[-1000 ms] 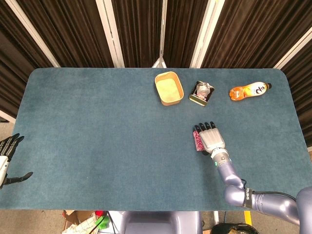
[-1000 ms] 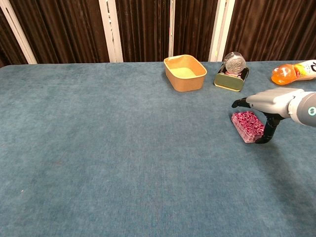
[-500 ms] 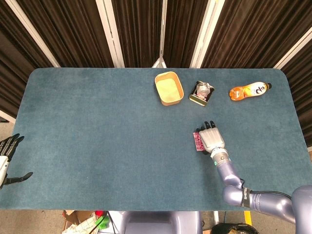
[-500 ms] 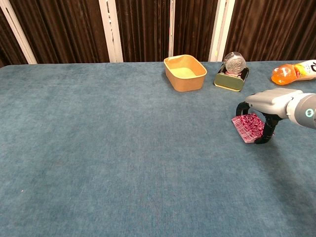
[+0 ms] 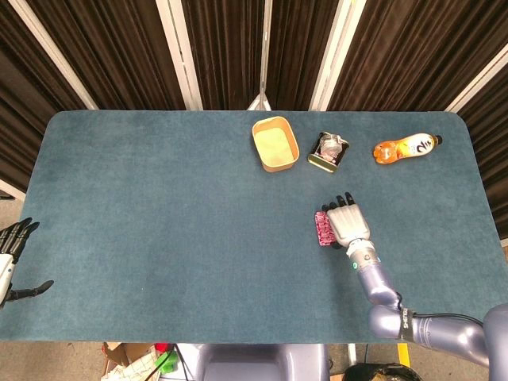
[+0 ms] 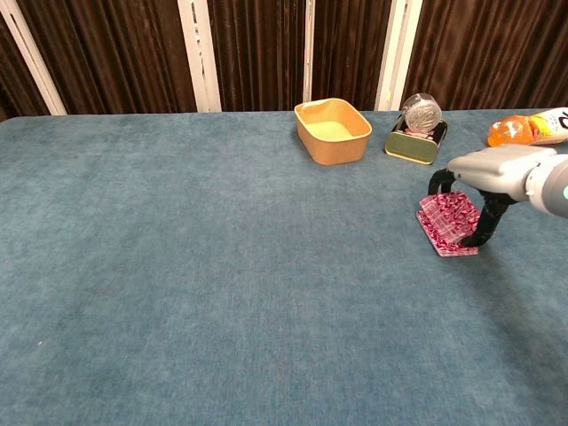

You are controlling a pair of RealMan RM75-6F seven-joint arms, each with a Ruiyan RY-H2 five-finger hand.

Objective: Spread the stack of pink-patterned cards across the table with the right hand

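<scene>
The stack of pink-patterned cards (image 5: 322, 228) lies on the blue table right of centre. In the chest view the top part of the stack of cards (image 6: 446, 220) is lifted and tilted, with the rest lying flat on the cloth. My right hand (image 5: 348, 224) covers the stack's right side from above. The right hand (image 6: 497, 173) has its dark fingers (image 6: 487, 222) curled down around the stack's top part, gripping it. My left hand (image 5: 12, 252) hangs off the table's left edge, fingers apart and holding nothing.
A tan tub (image 5: 275, 144) stands at the back centre, and a green tin (image 5: 329, 151) with a silvery can in it sits to its right. An orange bottle (image 5: 406, 148) lies further right. Wide blue cloth (image 5: 159, 206) stretches left of the cards.
The right hand's fingers have curled around the stack's top part, which has lifted off the rest, still flat on the table. The hand rose slightly. The left hand has not moved.
</scene>
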